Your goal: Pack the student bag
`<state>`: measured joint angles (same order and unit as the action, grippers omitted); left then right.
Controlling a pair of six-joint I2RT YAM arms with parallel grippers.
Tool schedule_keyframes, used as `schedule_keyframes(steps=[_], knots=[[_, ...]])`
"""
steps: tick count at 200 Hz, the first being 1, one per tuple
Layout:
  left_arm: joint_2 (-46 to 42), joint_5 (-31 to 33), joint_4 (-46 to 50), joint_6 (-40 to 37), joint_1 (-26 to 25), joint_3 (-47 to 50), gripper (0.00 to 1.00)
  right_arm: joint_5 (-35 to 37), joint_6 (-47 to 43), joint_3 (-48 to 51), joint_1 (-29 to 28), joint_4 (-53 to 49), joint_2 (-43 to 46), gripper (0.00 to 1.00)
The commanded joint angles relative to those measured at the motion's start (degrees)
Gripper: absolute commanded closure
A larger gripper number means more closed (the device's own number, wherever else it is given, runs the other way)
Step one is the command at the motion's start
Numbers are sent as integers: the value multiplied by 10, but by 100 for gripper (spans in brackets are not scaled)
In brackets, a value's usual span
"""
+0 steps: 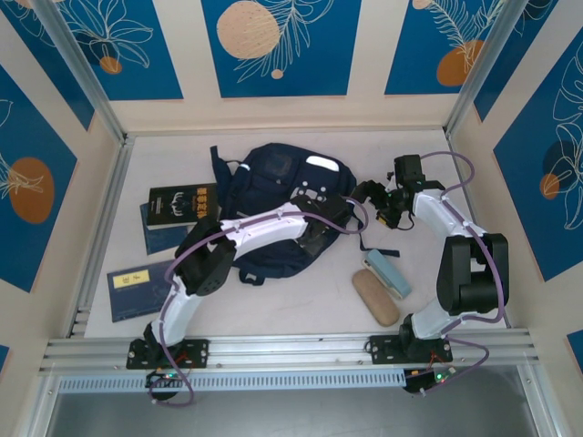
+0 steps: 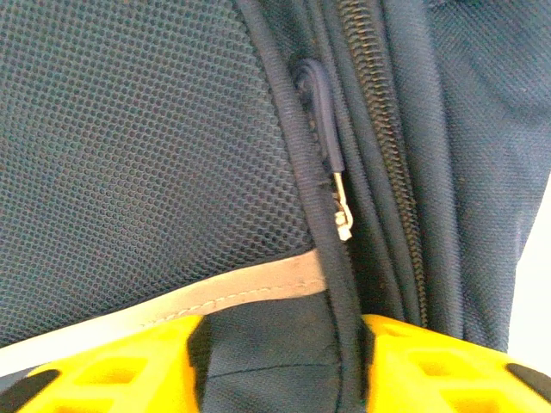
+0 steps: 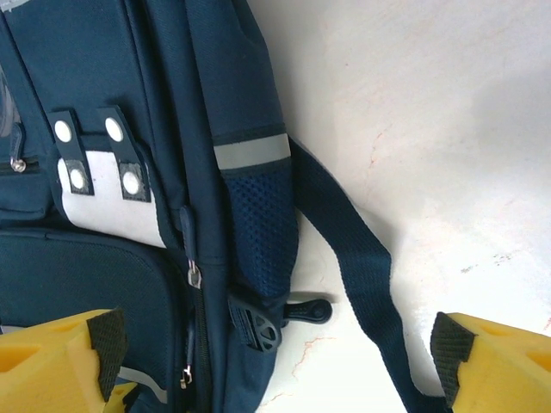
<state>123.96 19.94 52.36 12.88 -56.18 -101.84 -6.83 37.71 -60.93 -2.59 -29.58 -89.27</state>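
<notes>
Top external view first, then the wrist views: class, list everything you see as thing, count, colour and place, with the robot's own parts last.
student bag: one, navy with white trim, centre.
book stack: two, black on blue, left of the bag.
notebook: one, blue with a yellow label, near left.
slim case: one, pale blue, right of the bag.
oval case: one, tan, beside the slim case on its near side.
left gripper: one, yellow fingers, bag fabric between them.
right gripper: one, yellow fingers, open over the bag's side and strap.
</notes>
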Motion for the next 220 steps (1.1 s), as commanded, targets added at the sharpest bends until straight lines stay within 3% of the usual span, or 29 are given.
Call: schedule_keyframes(steps=[1,33,75,108,150,220], knots=[[7,56,16,-4,-1,-14,63,2,-4,12,3,-10,19,7],[-34,86,6,-20,-1,-5,88,0,-43,12,3,-2,32,12],[-107,152,1,-32,5,7,100,-5,-118,21,-5,28,56,16],[-175,176,-13,-41,23,14,100,-26,-146,39,-26,68,80,16],[-234,126,-28,-38,66,19,100,-67,-177,49,-70,95,86,20],[-239,80,-36,-28,105,-20,100,-109,-209,147,-130,257,136,51]])
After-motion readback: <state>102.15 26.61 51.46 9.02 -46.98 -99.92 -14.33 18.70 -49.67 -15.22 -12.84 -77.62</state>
